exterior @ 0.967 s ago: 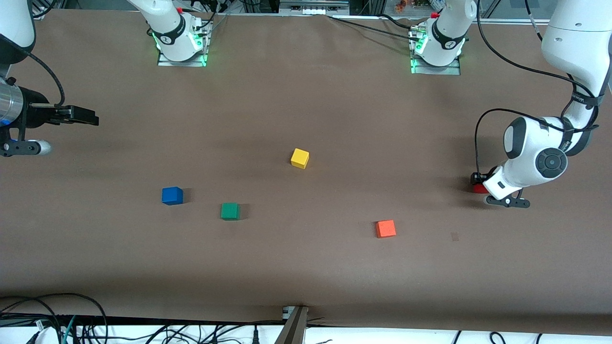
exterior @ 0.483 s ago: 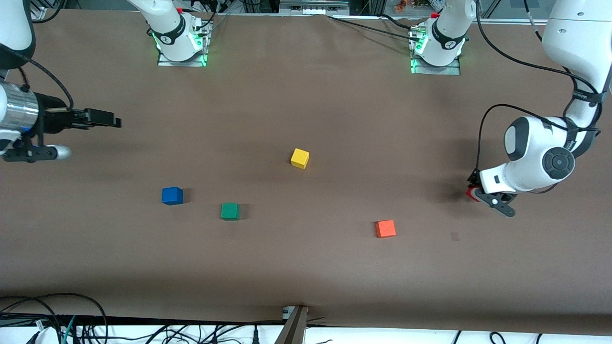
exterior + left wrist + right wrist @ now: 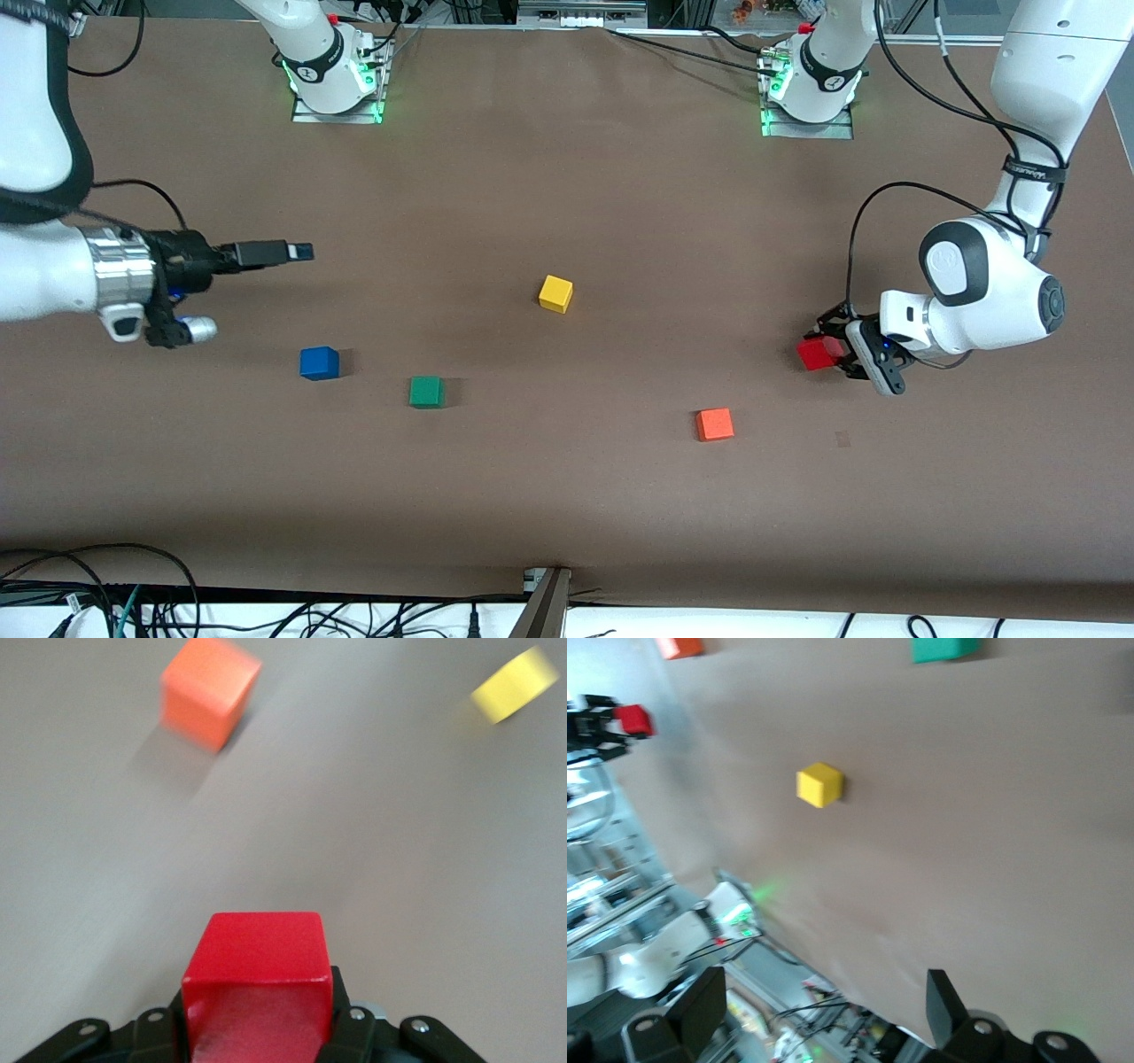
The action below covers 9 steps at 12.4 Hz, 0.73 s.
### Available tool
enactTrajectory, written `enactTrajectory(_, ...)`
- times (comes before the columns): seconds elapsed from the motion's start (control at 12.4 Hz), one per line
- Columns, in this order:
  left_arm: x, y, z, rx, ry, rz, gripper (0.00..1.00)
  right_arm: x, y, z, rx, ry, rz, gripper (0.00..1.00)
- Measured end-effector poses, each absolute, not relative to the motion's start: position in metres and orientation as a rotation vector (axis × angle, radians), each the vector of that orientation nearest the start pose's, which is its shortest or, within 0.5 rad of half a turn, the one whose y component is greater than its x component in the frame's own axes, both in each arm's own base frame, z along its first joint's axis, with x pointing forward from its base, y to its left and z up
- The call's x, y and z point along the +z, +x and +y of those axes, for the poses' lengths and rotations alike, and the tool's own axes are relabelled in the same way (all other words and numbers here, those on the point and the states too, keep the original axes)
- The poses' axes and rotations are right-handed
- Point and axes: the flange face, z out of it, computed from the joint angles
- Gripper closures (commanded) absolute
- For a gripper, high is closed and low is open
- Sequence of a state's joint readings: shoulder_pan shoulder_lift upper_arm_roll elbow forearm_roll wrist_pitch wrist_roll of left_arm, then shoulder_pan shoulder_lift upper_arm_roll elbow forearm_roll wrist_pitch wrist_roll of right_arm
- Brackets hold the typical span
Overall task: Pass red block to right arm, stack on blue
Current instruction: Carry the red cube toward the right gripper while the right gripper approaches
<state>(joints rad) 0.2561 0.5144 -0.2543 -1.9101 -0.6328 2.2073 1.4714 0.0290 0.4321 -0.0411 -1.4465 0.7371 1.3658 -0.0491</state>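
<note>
We see the left gripper (image 3: 833, 353) clenched on the red block (image 3: 815, 354), holding it in the air above the bare table (image 3: 567, 496) toward the left arm's end. In the left wrist view the red block (image 3: 258, 983) sits squarely between the black claw fingers (image 3: 353, 1032), with the orange block (image 3: 211, 690) and the yellow block (image 3: 515, 684) on the table farther off.

We take the yellow block (image 3: 555, 293) as our landmark. The orange block (image 3: 714, 424) lies nearer the front camera than it and toward the left arm's end. The green block (image 3: 426, 392) lies nearer the front camera than the yellow block and toward the right arm's end, and the blue block (image 3: 319, 363) lies just beside the green one, farther still toward that end.

The right gripper (image 3: 297, 252) hangs over the table toward the right arm's end from the yellow block, above the area close to the blue block. Its fingers (image 3: 946, 1003) stand apart and hold nothing.
</note>
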Motion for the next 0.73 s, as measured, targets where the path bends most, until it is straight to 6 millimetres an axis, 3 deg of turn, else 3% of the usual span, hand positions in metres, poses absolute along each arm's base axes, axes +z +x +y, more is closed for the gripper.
enactTrajectory(0.16, 0.224, 0.610, -0.037, 0.460, 2.028, -1.229, 1.00, 0.415, 0.642, 0.090, 0.590, -2.194, 0.012, 0.00)
enactTrajectory(0.32, 0.234, 0.612, -0.078, 0.584, 1.862, -1.249, 1.00, 0.392, 0.651, 0.101, 0.592, -2.066, 0.044, 0.00)
enactTrajectory(0.48, 0.259, 0.620, -0.138, 0.697, 1.714, -1.281, 1.00, 0.367, 0.661, 0.127, 0.564, -1.968, 0.068, 0.00)
enactTrajectory(0.73, 0.309, 0.637, -0.198, 0.853, 1.573, -1.208, 0.99, 0.336, 0.666, 0.186, 0.512, -1.890, 0.064, 0.00)
